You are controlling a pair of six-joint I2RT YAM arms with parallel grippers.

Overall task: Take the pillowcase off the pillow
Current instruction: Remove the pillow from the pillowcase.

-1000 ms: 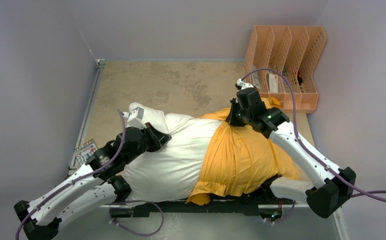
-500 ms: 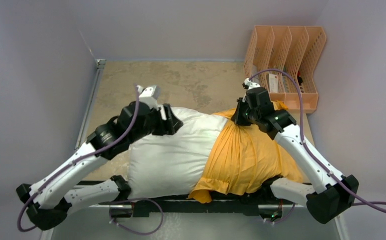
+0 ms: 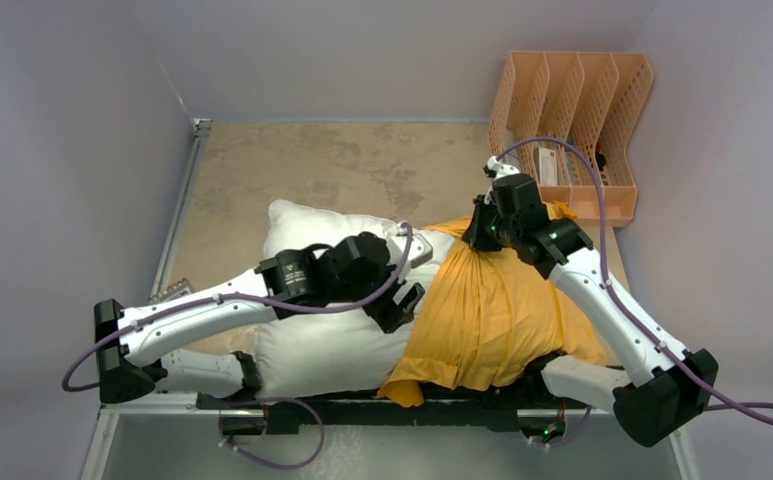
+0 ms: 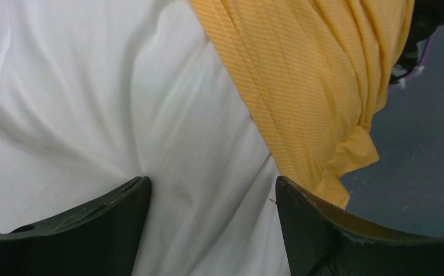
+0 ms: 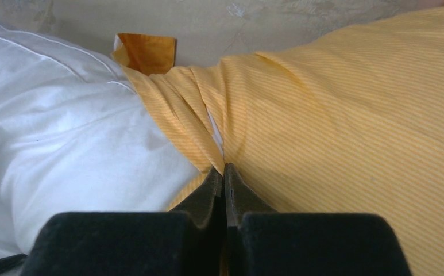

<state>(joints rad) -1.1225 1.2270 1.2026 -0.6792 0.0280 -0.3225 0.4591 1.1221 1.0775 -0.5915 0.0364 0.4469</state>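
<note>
The white pillow [image 3: 297,345] lies across the near part of the table, its left half bare. The orange-yellow pillowcase [image 3: 492,320] is bunched over its right half. My left gripper [image 3: 407,300] hovers open over the pillow's middle, right at the pillowcase's edge. In the left wrist view only white pillow [image 4: 93,103] shows between its spread fingers [image 4: 110,230], and the orange hem [image 4: 300,75] is by the right finger. My right gripper [image 3: 470,238] is shut on a fold of the pillowcase [image 5: 351,115] at its far side, and the cloth is drawn taut toward it. The shut tips [image 5: 224,172] pinch the fold on top of the pillow [image 5: 64,144].
A peach desk organiser [image 3: 572,130] stands at the back right corner, just behind my right wrist. A small printed item [image 3: 170,293] lies at the table's left edge. The mottled beige table top [image 3: 362,165] stretches behind the pillow. Grey walls close in on both sides.
My left gripper let go of the pillow's left corner, opened, and swung right across the pillow to the pillowcase's edge. The right gripper barely moved, still shut on the fabric.
</note>
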